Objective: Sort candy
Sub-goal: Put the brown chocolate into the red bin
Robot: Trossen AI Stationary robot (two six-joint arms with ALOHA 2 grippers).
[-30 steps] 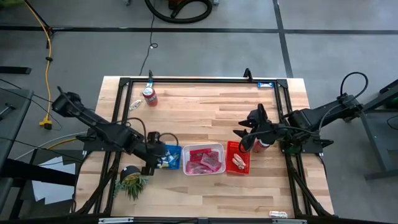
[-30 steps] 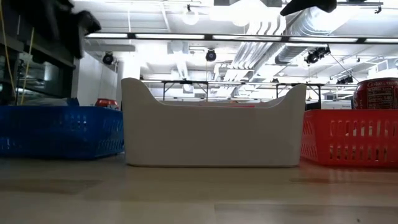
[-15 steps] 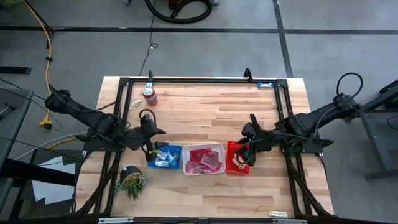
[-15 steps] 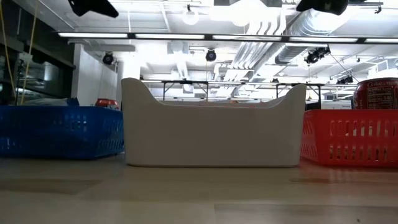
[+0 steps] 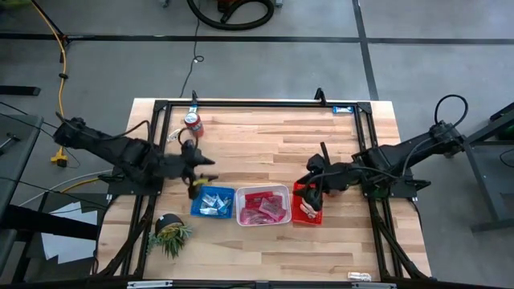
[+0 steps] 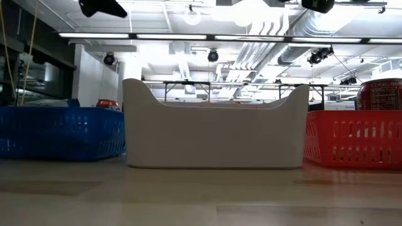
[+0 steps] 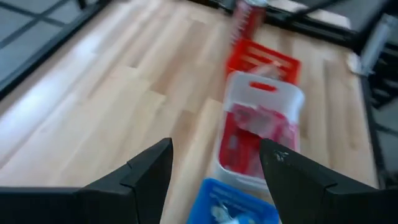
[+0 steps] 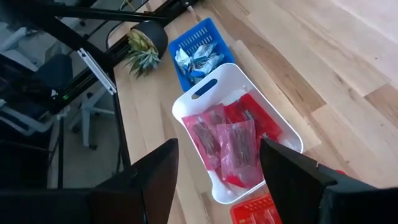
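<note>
Left gripper (image 5: 195,177) spread and empty above blue basket (image 5: 212,201), right gripper (image 5: 309,183) spread and empty over red basket (image 5: 307,204), candy (image 5: 263,206) in white tray (image 5: 263,205) between the baskets

One camera looks straight down; one sits low on the table (both see the white tray (image 5: 263,205)).

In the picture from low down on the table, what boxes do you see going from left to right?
Blue basket → white bin → red basket, with a red soda can behind it.
</note>
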